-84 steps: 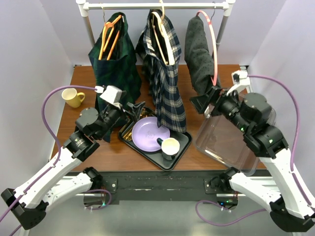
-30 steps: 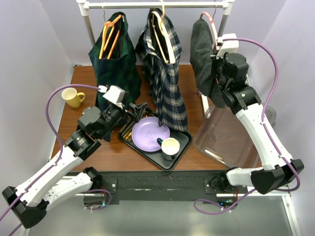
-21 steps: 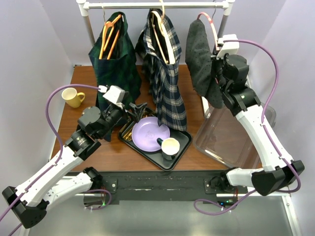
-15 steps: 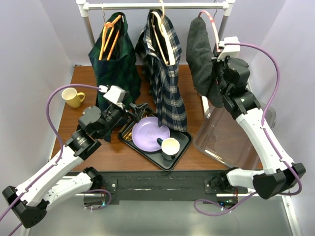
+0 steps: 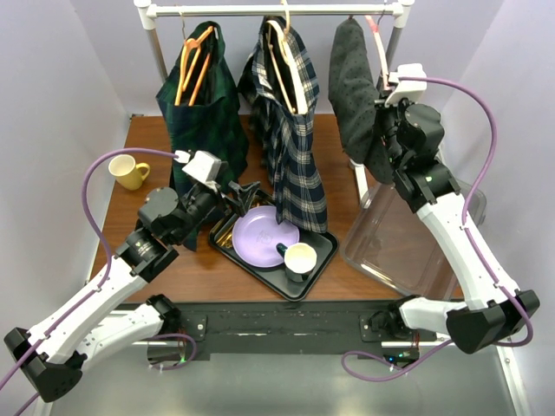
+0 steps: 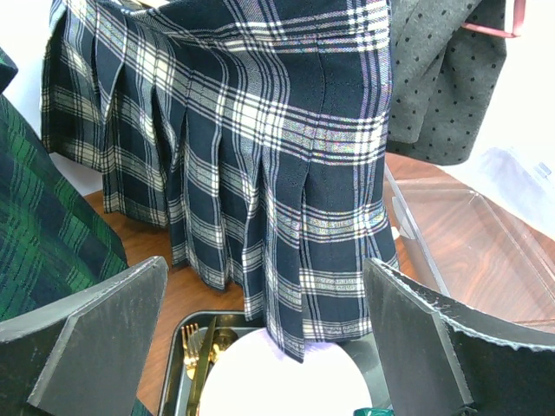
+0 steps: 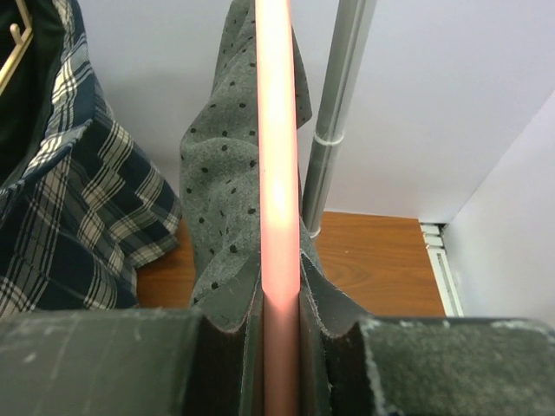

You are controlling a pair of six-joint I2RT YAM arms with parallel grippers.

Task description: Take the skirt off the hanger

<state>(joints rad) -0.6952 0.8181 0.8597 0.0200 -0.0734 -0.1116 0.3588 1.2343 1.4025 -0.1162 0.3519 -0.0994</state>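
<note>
A grey dotted skirt hangs on a pink hanger at the right end of the rail. My right gripper is shut on the hanger's pink bar, and grey cloth drapes to the left of the bar, right by the fingers. My right gripper sits high, beside the skirt's right side. My left gripper is open and holds nothing, low in front of the blue plaid skirt. In the left wrist view my left gripper faces that plaid skirt's hem.
A dark green skirt hangs on orange hangers at the left. A black tray holds a purple plate, cutlery and a cup. There is a yellow mug at the left and a clear bin at the right, under the right arm.
My right arm has moved back, mostly level, and its gripper has closed on the pink hanger of the grey skirt. The left arm has stayed still.
</note>
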